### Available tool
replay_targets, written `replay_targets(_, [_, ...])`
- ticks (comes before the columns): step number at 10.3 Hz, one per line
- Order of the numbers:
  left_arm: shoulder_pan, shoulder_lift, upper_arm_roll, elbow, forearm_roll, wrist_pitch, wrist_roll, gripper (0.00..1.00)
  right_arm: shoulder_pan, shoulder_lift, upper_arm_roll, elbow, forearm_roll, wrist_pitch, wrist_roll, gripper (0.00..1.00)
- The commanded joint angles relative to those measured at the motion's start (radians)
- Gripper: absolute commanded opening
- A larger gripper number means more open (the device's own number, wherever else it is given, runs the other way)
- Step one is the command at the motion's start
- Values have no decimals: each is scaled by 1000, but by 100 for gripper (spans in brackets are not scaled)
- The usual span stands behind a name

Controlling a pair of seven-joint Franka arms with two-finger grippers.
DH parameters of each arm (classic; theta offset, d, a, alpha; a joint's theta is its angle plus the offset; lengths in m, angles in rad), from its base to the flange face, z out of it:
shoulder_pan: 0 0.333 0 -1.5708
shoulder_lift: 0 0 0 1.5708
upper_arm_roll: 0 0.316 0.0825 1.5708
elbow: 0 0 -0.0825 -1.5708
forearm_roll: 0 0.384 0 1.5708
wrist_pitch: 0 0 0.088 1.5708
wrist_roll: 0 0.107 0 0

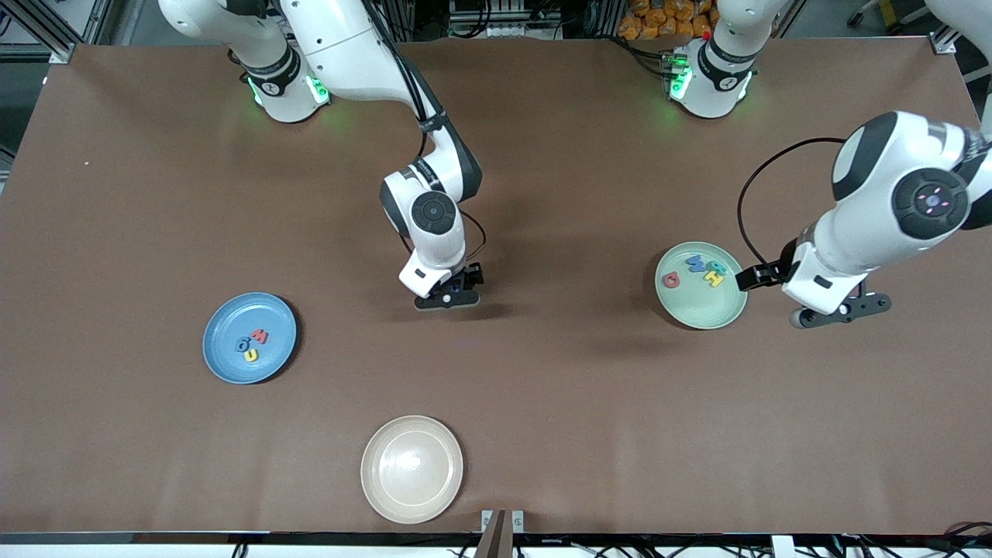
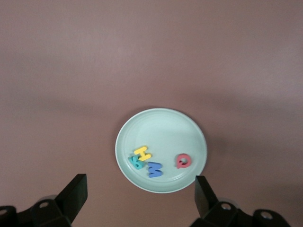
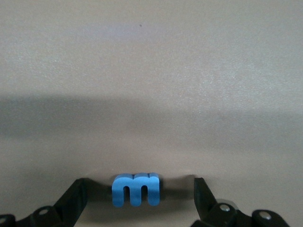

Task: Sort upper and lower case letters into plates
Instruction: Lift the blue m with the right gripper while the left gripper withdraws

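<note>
While the last loose letter, a chunky blue foam lowercase "m" (image 3: pixel 136 189), lies on the brown table mid-way between the plates, it is straddled by the right gripper (image 3: pixel 137 191), fingers apart, for grasping. The left gripper (image 2: pixel 139 191) is moving, open, beside the mint green plate (image 2: pixel 163 125); the sky blue plate (image 1: pixel 221 353) is judged the destination.

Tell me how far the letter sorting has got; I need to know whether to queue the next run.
Mostly done: four letters lie in the mint green plate and three in the sky blue plate. In hand: the right gripper is low over the table's middle, fingers open around a blue lowercase m, not closed on it. Left: carrying that m to a plate. The left gripper is moving, open, beside the green plate.
</note>
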Motion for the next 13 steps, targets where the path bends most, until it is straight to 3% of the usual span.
replay_targets(1, [5, 0, -89, 149, 6, -162, 34, 100, -3, -9, -5, -4, -18, 9, 30, 100])
replay_targets(3, [12, -2, -110, 202, 3, -198, 72, 100, -10, -9, 2, -7, -16, 30, 25, 100])
replay_targets(6, [10, -22, -106, 246, -3, -238, 208, 100, -16, -9, 18, -7, 60, 31, -11, 100])
replay_targets(7, [4, -83, -82, 257, -49, -246, 215, 100, -19, -8, 18, -9, 61, 27, -24, 100])
replay_targets(8, [-40, -126, 25, 258, -114, -244, 215, 100, -29, -8, 21, -12, 64, 18, -66, 100])
replay_targets(12, [-539, -224, 632, 277, -285, -217, 223, 100, -61, -12, 50, -12, 64, 12, -93, 100])
replay_targets(13, [-652, -236, 770, 275, -319, -217, 240, 100, -61, -14, 50, -12, 64, 9, -93, 85])
